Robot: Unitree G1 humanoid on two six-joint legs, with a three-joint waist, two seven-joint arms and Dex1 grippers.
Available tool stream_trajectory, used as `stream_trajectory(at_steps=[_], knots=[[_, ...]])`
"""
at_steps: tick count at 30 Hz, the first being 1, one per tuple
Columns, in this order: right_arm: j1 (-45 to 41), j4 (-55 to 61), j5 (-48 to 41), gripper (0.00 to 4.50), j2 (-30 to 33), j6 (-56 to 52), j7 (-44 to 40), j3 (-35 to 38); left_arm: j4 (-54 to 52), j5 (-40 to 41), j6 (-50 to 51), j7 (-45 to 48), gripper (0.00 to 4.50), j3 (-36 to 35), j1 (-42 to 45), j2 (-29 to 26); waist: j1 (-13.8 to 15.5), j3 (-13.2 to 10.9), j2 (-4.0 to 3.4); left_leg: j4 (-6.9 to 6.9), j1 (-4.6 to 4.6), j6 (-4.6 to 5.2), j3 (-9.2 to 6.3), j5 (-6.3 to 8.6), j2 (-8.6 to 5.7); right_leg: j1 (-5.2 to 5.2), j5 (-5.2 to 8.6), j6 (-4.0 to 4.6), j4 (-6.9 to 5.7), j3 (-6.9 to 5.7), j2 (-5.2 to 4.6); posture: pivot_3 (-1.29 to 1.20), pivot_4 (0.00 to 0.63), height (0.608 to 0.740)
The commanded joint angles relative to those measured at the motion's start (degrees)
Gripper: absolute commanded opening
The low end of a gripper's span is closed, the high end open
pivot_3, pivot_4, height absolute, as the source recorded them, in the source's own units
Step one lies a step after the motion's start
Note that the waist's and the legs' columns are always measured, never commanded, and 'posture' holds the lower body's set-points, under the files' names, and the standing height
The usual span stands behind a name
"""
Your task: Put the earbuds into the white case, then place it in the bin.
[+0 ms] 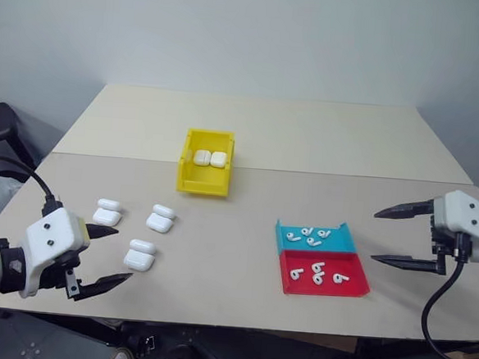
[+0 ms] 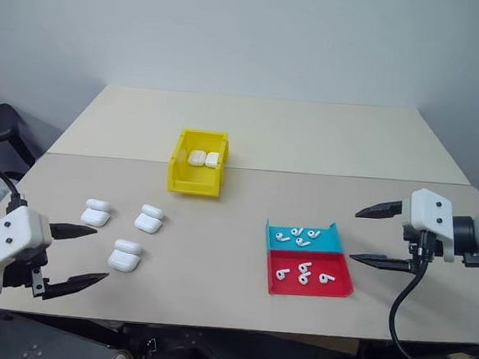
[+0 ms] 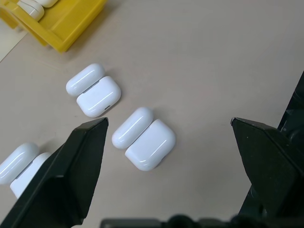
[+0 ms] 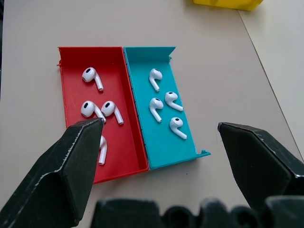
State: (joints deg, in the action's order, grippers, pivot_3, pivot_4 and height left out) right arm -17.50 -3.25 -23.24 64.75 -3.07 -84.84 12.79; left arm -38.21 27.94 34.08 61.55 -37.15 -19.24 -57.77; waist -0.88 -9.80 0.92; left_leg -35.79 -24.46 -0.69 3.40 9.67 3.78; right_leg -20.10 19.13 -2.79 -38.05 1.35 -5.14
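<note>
Head cam: both pincers hang released over worktop [image 1: 251,131], nothing grabbed. Left pincer [image 1: 107,256] just beside white case [image 1: 140,256] at its 9 o'clock; bin [image 1: 205,162] at case's 1 o'clock, two cases already inside. Right pincer [image 1: 400,236] at tray's [image 1: 320,259] 3 o'clock.

Left wrist: open case [image 3: 144,138] between spread fingers.

Right wrist: earbuds [image 4: 166,107] sit in tray, untouched.

Guess: step one not started; next needs pinch on one white case.
</note>
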Motion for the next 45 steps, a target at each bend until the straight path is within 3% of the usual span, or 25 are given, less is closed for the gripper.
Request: stream_trajectory(at_steps=[1, 12, 16, 18, 22, 25, 28, 34, 38, 45], knots=[[-0.15, 1.41, -1.21, 4.47, 1.35, 0.62, -0.48, 2.71, -1.43, 0.41, 0.66, 0.46, 4.5, -2.89, -0.3, -0.57, 0.0, 0.0, 0.0, 0.0, 0.0, 0.0, 0.0, 0.0, 0.0, 0.0, 0.0, 0.0, 0.0, 0.0, 0.0, 0.0, 0.15, 0.74], [-1.15, 1.23, 1.67, 4.47, 1.07, 0.55, 2.53, 0.45, -6.02, -1.9, 6.98, -7.66, 4.5, -4.23, 0.16, 0.73, 0.0, 0.0, 0.01, 0.0, 0.0, 0.0, 0.03, 0.01, 0.01, -0.01, 0.0, 0.0, 0.0, 0.06, 0.02, 0.0, 0.15, 0.74], [-1.87, 0.57, 3.03, 4.47, 1.29, 0.67, 3.08, -0.55, -10.61, -8.34, 11.65, -12.8, 4.5, -3.81, -0.55, -2.25, 0.01, -0.02, 0.06, -0.02, 0.01, 0.0, 0.03, 0.01, 0.0, -0.01, -0.01, -0.01, -0.01, 0.08, 0.02, 0.0, 0.15, 0.74], [-2.15, 1.03, 2.97, 4.47, 1.55, 0.01, 3.04, -0.57, -13.08, -8.0, 17.85, -11.45, 4.5, -5.5, -1.06, -5.52, 0.0, -0.03, 0.07, -0.01, 0.0, 0.0, 0.04, 0.01, 0.0, -0.02, -0.01, -0.01, -0.01, 0.09, 0.03, 0.0, 0.15, 0.74], [-2.07, 1.6, 2.91, 4.47, 1.44, -0.76, 3.37, -0.47, -11.16, 0.34, 43.92, -13.0, 4.5, -4.2, 9.7, -11.71, 0.12, -0.04, 0.08, -0.01, 0.02, -0.01, 0.05, 0.01, 0.03, -0.05, -0.01, -0.02, -0.08, 0.12, 0.08, 0.0, 0.15, 0.74], [-0.73, 2.26, 3.99, 4.47, 0.86, -1.27, 4.36, -1.52, -5.09, 2.74, 57.35, -16.72, 4.5, 2.75, 20.31, -15.27, 0.07, -0.04, 0.1, -0.04, 0.12, -0.01, 0.01, 0.01, 0.05, -0.09, 0.0, -0.03, -0.05, 0.11, 0.13, 0.0, 0.15, 0.74], [0.06, 2.98, 4.47, 4.47, 0.46, -1.57, 4.98, -2.41, 5.87, 6.68, 58.42, -19.87, 4.5, 8.86, 28.67, -17.45, 0.0, -0.06, 0.14, -0.01, 0.06, 0.0, 0.05, 0.03, 0.02, -0.07, -0.02, -0.07, -0.06, 0.24, 0.12, 0.0, 0.15, 0.74], [-1.34, 2.04, 5.57, 4.47, -0.56, -2.98, 6.12, -4.93, 26.73, 8.48, 58.42, -23.63, 4.5, 29.71, 49.48, -20.5, -0.06, -0.12, 0.22, -0.01, -0.03, -0.02, 0.12, 0.05, 0.06, -0.24, -0.04, -0.06, -0.13, 0.37, 0.19, 0.0, 0.15, 0.74], [-1.82, 1.49, 6.08, 4.47, -0.66, -3.63, 6.51, -5.85, 35.7, 5.85, 58.42, -22.53, 4.5, 41.98, 61.89, -18.54, 0.17, -0.14, 0.26, -0.06, -0.26, -0.04, 0.14, 0.06, 0.05, -0.46, -0.04, -0.07, -0.16, 0.37, 0.21, 0.0, 0.15, 0.74], [-2.96, 0.28, 6.9, 4.47, -0.75, -3.71, 6.71, -7.16, 51.05, -2.89, 49.99, -14.75, 4.5, 60.78, 75.58, -13.67, 0.43, -0.14, 0.26, -0.15, -0.58, -0.05, 0.15, 0.05, 0.04, -0.74, -0.04, -0.08, -0.2, 0.37, 0.23, 0.0, 0.15, 0.74]])
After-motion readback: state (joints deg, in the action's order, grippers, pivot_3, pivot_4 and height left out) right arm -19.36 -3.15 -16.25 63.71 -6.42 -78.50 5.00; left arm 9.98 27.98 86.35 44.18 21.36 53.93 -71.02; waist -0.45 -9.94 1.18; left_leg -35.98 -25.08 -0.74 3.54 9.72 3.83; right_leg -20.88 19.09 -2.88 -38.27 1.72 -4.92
